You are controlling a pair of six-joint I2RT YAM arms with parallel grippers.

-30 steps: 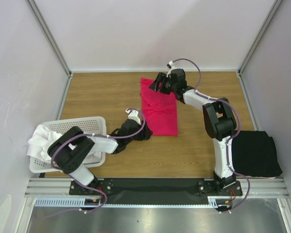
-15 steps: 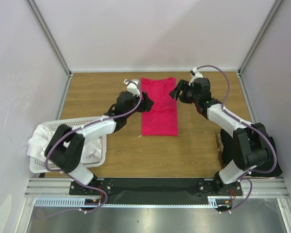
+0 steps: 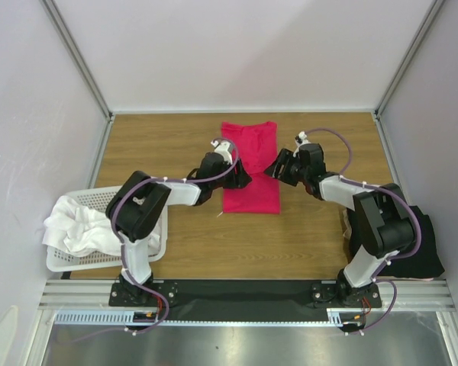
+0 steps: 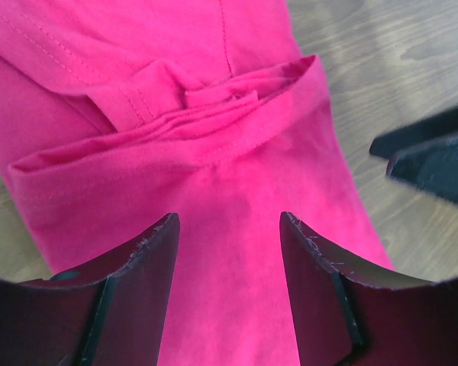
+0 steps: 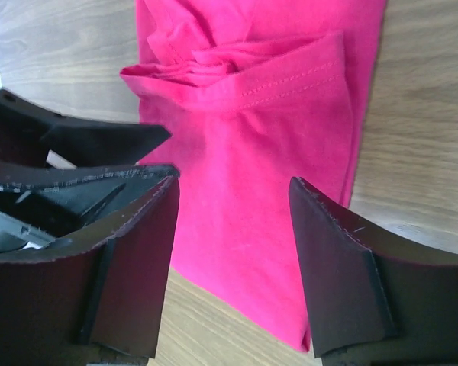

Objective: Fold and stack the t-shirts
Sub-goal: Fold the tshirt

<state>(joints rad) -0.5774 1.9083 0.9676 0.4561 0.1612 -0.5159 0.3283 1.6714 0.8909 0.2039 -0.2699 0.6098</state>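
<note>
The crimson-pink t-shirt, folded into a long strip, lies flat on the table. The left pincer is at its left edge and the right pincer at its right edge, both released, jaws apart and gripping nothing. Well to its right lies the black t-shirt; well to its left, white t-shirts fill the basket.
</note>
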